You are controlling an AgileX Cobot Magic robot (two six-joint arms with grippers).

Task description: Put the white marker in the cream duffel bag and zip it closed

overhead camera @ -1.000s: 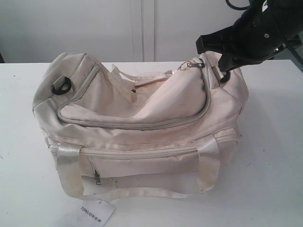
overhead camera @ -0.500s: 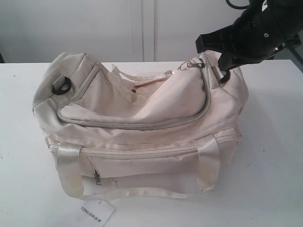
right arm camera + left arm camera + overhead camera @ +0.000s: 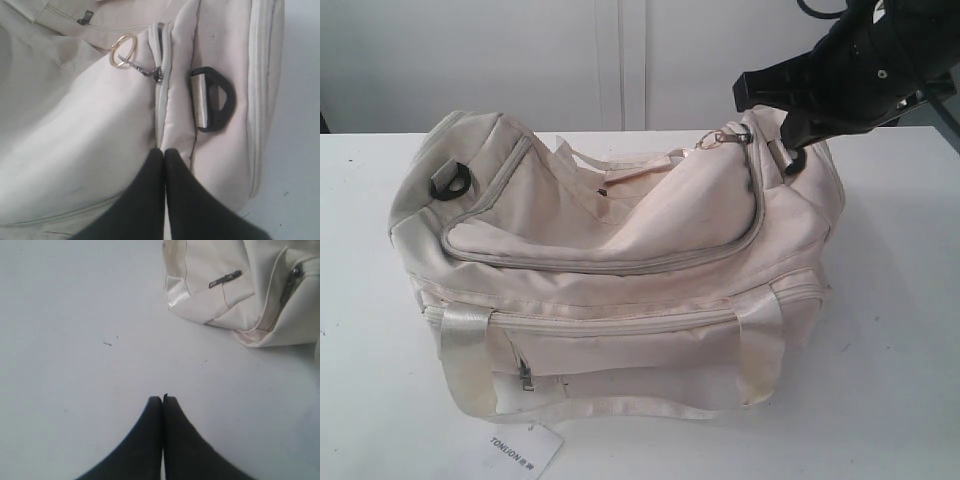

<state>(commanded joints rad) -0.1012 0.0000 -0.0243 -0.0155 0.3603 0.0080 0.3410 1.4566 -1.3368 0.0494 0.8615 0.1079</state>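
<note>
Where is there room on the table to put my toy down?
The table is bare right of the bag, with a thinner strip left of it. In front there is room beside the paper tag. The middle is crowded: the bag fills it, with the right pincer at its right end.

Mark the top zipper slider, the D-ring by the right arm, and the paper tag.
top zipper slider (image 3: 157, 75), right wrist view, on the metal slider body.
D-ring (image 3: 229, 99), right wrist view, on its curved outer bar.
paper tag (image 3: 525, 450), exterior view, on its printed face.
</note>
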